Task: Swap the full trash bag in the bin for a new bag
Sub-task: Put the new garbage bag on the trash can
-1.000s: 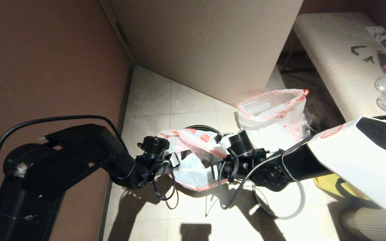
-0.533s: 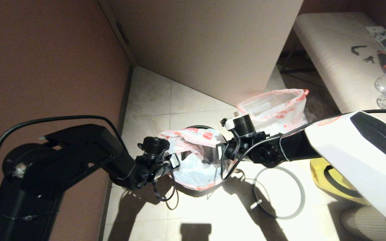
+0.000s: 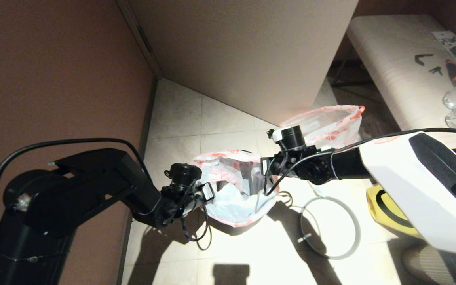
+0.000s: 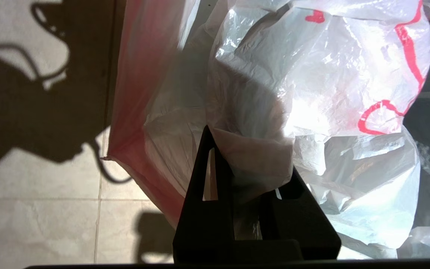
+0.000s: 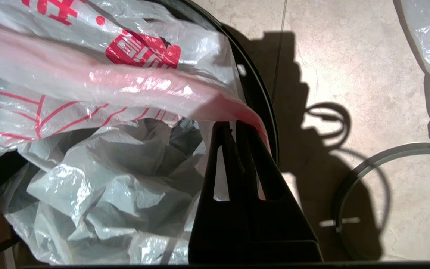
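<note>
While a second ago the right arm lay across the near side of the bin, the right gripper (image 3: 265, 171) has since swung back, and now sits at the far right of the bag's mouth. Its jaws are clamped on the red-orange hem of the new bag (image 3: 234, 190), pinching the film right at their tips, just inside the dark rim of the bin (image 5: 259, 101). The left gripper (image 3: 209, 192) has barely shifted; its jaws are closed on a bunched fold of the same bag (image 4: 312, 93) at the opposite side of the mouth, with film gathered between the fingers.

Stretched between the two sets of jaws, the bag's mouth gapes wider than before, and its slack body hangs down into the bin beneath them.

The grey hoop (image 3: 329, 227) lies flat on the floor tiles to the outer side of the right jaws, now fully uncovered by the arm. The full trash bag (image 3: 327, 124) stands on the floor beyond the right gripper, apart from it. A yellow tote (image 3: 384, 209) shows under the right arm.
</note>
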Motion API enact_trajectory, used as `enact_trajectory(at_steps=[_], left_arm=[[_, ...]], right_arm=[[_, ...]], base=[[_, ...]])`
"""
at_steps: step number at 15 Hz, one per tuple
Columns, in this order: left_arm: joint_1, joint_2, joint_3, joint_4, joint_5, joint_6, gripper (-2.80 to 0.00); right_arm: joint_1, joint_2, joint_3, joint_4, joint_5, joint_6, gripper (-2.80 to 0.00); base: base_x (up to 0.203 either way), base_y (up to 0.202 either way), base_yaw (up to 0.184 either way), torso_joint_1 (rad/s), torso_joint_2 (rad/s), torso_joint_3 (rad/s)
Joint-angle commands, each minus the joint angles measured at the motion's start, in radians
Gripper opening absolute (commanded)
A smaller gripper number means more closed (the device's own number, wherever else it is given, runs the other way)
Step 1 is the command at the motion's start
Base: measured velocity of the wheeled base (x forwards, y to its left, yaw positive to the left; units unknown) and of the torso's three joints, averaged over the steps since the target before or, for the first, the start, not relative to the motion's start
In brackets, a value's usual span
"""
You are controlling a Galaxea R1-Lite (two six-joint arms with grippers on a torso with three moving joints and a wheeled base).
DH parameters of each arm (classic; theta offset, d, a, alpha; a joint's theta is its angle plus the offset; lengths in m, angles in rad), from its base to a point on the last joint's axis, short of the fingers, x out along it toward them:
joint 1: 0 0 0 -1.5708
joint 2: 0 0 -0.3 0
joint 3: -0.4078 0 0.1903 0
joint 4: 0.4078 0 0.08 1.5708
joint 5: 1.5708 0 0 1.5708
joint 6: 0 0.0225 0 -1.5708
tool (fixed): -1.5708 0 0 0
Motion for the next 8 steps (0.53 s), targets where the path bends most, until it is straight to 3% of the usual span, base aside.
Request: enact_trajectory(at_steps=[1, 8], left_arm=[[-0.006, -0.002, 0.019, -0.03, 0.001, 0.012, -2.8], [-0.023, 0.005, 0.044, -0.073, -0.007, 0.04, -2.8]], right_arm=[[-0.007, 0.035, -0.028, -0.001, 0.0, 0.001, -2.8], [-0.049, 0.052, -0.031, -0.02, 0.004, 0.006, -2.8]], base=[[0.0, 0.0, 0.0, 0.0, 0.0, 0.0], [0.0, 0.0, 0.0, 0.0, 0.0, 0.0]])
